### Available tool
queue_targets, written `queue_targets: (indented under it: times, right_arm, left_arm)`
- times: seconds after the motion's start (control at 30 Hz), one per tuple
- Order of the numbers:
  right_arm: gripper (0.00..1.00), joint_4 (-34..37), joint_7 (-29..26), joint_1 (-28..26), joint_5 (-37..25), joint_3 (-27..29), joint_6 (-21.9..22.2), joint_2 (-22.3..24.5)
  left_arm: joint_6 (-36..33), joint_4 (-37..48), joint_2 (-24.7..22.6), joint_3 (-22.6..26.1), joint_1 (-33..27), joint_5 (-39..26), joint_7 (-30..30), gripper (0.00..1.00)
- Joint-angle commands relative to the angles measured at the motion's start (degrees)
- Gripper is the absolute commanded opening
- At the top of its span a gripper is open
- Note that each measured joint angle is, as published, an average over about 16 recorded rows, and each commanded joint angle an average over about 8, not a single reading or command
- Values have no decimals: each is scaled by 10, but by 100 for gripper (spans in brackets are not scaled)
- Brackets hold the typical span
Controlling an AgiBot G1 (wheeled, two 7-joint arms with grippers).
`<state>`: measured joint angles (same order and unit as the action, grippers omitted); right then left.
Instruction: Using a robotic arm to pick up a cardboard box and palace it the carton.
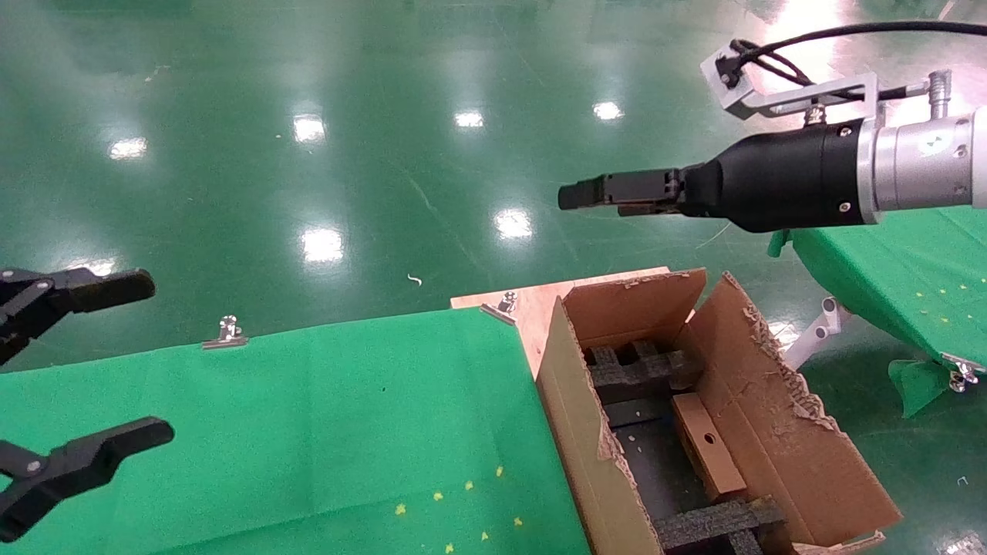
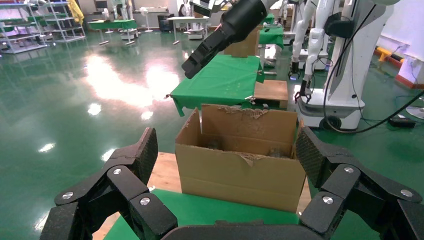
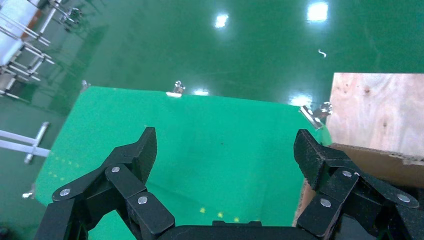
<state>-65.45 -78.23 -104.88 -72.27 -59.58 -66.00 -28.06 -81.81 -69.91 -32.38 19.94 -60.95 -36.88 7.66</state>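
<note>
- Holding my right claw [image 1: 574, 196] high over the green floor, beyond the far end of the carton [image 1: 771, 432], with nothing gripped. The right wrist view shows its fingers [image 3: 142, 150] spread wide apart: released.
- My left claw [image 1: 116, 362] sits at the left edge of the green-covered desk [image 1: 347, 416], also spread and empty, well apart from the carton.
- Location of the cardboard box [image 1: 705, 447]: already inside the carton, leaning against the inner face of the right-hand wall, between the two black foam inserts [image 1: 640, 370]. Its face with the round hole is turned up and inward.
- Long axis of the cardboard box: along the carton's length, running from the far end toward me.
- Key relation: the cardboard box lies below my right claw and nearer to me. The right arm is the nearer of the two; the left would have to cross the whole desk.
- Judgement: placement looks done for this box, since it rests within the carton walls and neither claw touches it.
- Caution, as a judgement: the carton's flaps are ragged and stand up around the opening, so any descent by the right claw would need to clear the far flap.
- The carton stands on a plywood board [image 1: 532, 304] at the desk's right end; metal clips [image 1: 225, 333] pin the cloth.
</note>
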Motion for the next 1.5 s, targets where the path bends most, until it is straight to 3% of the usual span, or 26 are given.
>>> queue_targets:
  times: [0.03,0.23,0.4,1.5]
  right_arm:
    - [100,15,3,-3,35,10,-17,3]
    - [100,12,9,4,33,12,-17,2]
    - [100,7,45,27,47,35,-27,-2]
    - [100,-45,415,265,198,270,-127,-42]
  left_arm:
    - [0,0,0,0,0,0,0,100]
    - [0,0,0,0,0,0,0,100]
    - [0,0,0,0,0,0,0,100]
    - [0,0,0,0,0,0,0,100]
